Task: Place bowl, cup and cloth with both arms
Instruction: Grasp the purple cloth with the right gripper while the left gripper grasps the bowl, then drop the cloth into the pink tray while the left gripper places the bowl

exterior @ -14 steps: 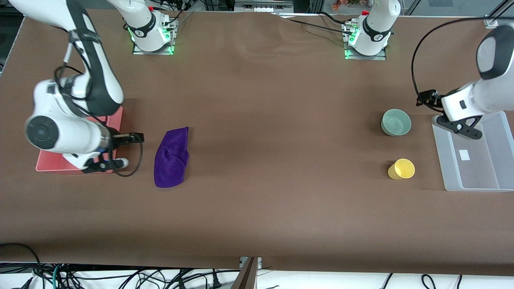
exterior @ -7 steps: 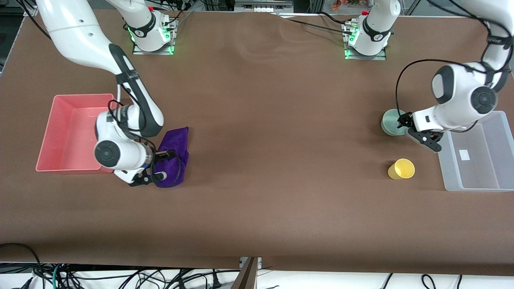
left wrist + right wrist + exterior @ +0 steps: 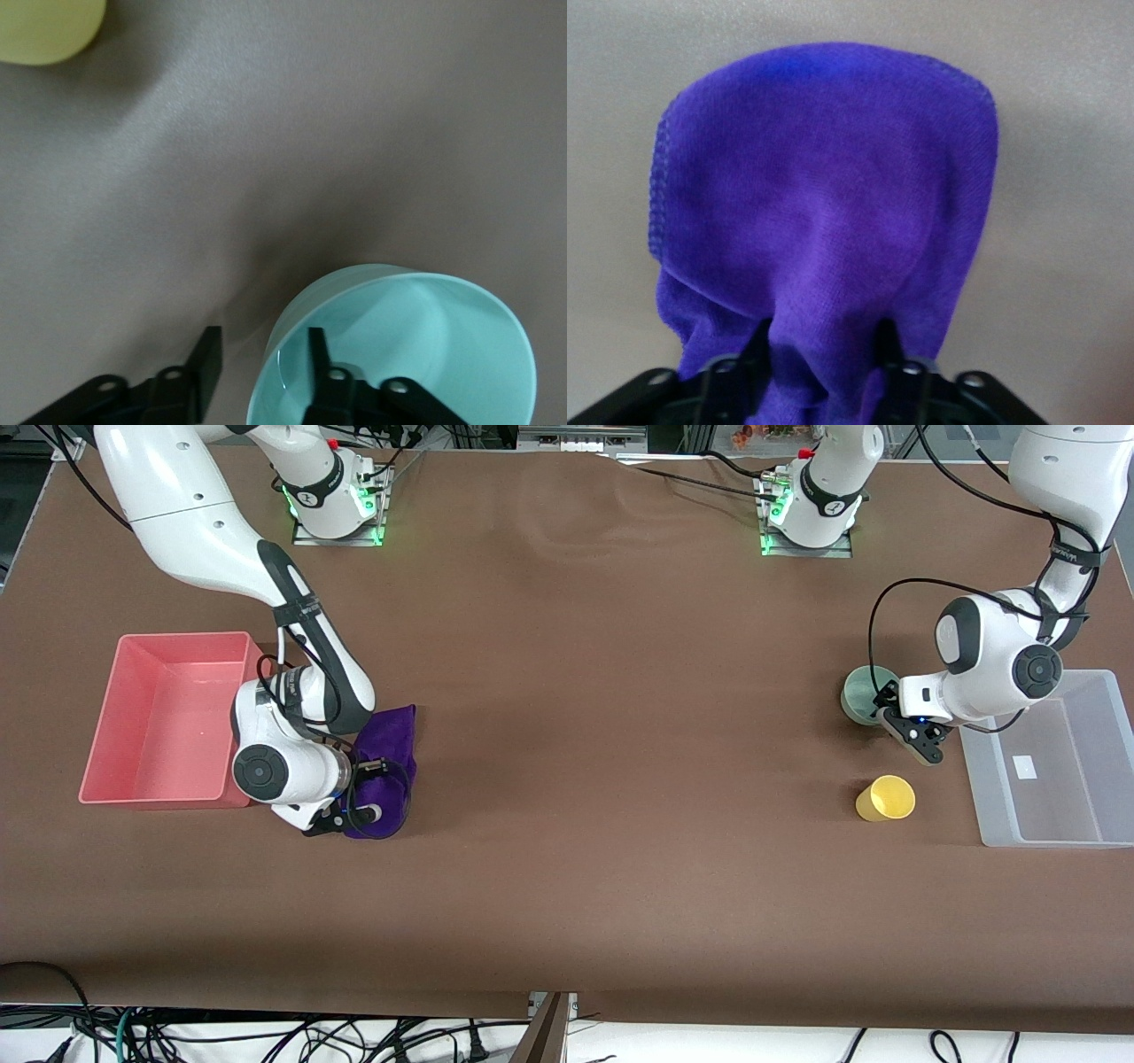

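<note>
Up close, left claw straddles bowl rim.

Bright even light, soft shadows

Wide bare table between 2 crowded ends

The brown table lies open across its middle. The cloth sits just beside the pink tray; the cup stands near the bowl and the clear bin.
</note>
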`<move>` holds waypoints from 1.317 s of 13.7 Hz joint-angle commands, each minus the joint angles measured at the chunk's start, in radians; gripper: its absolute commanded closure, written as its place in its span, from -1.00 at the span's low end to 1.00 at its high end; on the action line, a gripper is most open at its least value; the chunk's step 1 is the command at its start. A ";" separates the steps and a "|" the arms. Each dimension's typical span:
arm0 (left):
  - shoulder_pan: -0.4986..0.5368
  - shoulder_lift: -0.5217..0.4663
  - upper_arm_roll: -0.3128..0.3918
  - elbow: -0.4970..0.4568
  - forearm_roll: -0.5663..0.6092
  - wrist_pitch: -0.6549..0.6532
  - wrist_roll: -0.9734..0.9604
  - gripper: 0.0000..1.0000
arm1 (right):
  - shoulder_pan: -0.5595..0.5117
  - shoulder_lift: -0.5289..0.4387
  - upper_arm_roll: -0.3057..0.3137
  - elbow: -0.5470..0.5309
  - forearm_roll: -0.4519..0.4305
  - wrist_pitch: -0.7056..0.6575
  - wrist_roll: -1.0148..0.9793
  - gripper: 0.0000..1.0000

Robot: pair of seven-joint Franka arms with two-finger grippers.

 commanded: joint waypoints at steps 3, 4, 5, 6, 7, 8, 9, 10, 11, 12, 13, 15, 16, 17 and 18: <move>0.012 -0.035 -0.019 0.026 0.023 -0.018 0.031 1.00 | -0.013 -0.066 -0.010 0.083 0.000 -0.155 0.007 1.00; 0.012 -0.070 -0.024 0.032 0.023 -0.059 0.031 1.00 | -0.020 -0.089 -0.012 0.143 0.000 -0.268 0.003 1.00; 0.011 -0.104 -0.028 0.072 0.021 -0.143 0.031 1.00 | -0.030 -0.112 -0.021 0.198 0.000 -0.396 -0.019 1.00; 0.011 -0.116 -0.028 0.139 0.021 -0.258 0.031 1.00 | -0.034 -0.135 -0.041 0.259 0.000 -0.515 -0.060 1.00; 0.012 -0.110 -0.027 0.232 0.021 -0.373 0.033 1.00 | -0.048 -0.155 -0.068 0.306 0.000 -0.614 -0.121 1.00; 0.014 -0.104 -0.027 0.324 0.021 -0.481 0.046 1.00 | -0.068 -0.179 -0.099 0.330 0.000 -0.689 -0.199 1.00; 0.015 -0.092 -0.019 0.407 0.023 -0.558 0.062 1.00 | -0.086 -0.204 -0.143 0.329 -0.002 -0.732 -0.294 1.00; 0.021 -0.075 -0.005 0.472 0.024 -0.593 0.077 1.00 | -0.094 -0.219 -0.197 0.321 -0.003 -0.751 -0.389 1.00; 0.053 -0.055 0.016 0.529 0.024 -0.601 0.109 1.00 | -0.096 -0.221 -0.260 0.308 -0.005 -0.763 -0.478 1.00; 0.093 -0.015 0.021 0.586 0.024 -0.600 0.153 1.00 | -0.096 -0.223 -0.315 0.280 -0.006 -0.759 -0.544 1.00; 0.128 0.037 0.021 0.645 0.026 -0.598 0.186 1.00 | -0.096 -0.223 -0.349 0.251 -0.025 -0.747 -0.583 1.00; 0.204 0.161 0.021 0.768 0.055 -0.592 0.256 1.00 | -0.096 -0.226 -0.380 0.173 -0.072 -0.677 -0.642 1.00; 0.233 0.228 0.019 0.829 0.055 -0.588 0.295 1.00 | -0.102 -0.232 -0.392 0.116 -0.074 -0.626 -0.654 1.00; 0.254 0.285 0.019 0.883 0.055 -0.586 0.310 1.00 | -0.112 -0.242 -0.394 0.061 -0.074 -0.575 -0.657 1.00; 0.271 0.322 0.021 0.899 0.055 -0.560 0.312 1.00 | -0.119 -0.249 -0.392 0.017 -0.074 -0.534 -0.657 1.00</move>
